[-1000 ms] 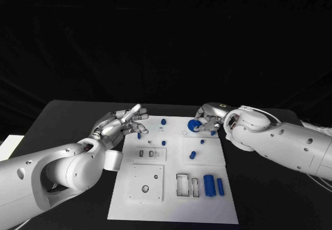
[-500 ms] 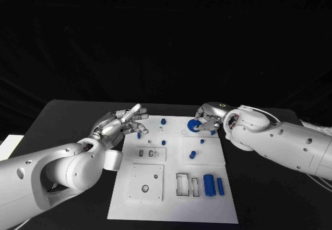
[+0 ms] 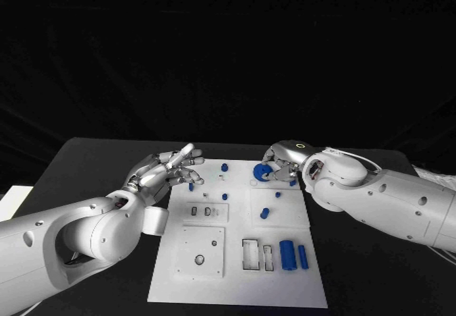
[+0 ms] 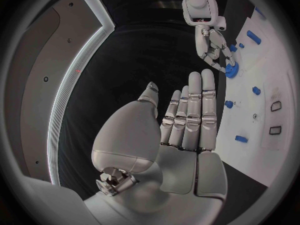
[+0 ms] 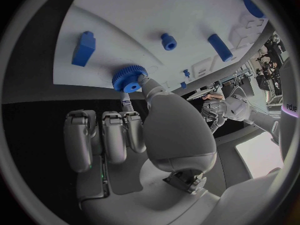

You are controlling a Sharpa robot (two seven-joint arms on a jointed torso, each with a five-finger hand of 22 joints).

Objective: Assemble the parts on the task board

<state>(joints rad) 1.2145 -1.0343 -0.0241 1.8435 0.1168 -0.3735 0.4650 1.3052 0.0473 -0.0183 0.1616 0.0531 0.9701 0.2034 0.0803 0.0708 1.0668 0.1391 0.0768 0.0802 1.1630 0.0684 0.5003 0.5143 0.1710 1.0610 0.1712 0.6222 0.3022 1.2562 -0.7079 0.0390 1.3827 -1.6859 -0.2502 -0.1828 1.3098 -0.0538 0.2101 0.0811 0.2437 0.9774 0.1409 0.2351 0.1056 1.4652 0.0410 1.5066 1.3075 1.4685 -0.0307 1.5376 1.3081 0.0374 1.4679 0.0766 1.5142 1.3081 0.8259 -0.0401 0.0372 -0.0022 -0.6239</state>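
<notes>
Where ridged teeth show in the wrist view, right hand [image 3: 282,166] pinching round blue toothed gear [image 5: 130,78] at 12 o'clock of white task board [image 3: 238,280]; left hand [image 3: 169,168] spread, holding nothing; no legible writing.

A black table [image 3: 85,171] spreads under everything, its dark matte top running out to the left and right sides in the head view. At the table's left edge, low in that view, sits a small white object [image 3: 12,197], cut off by the frame so its kind cannot be told. Behind the table hangs a black backdrop [image 3: 228,66]
</notes>
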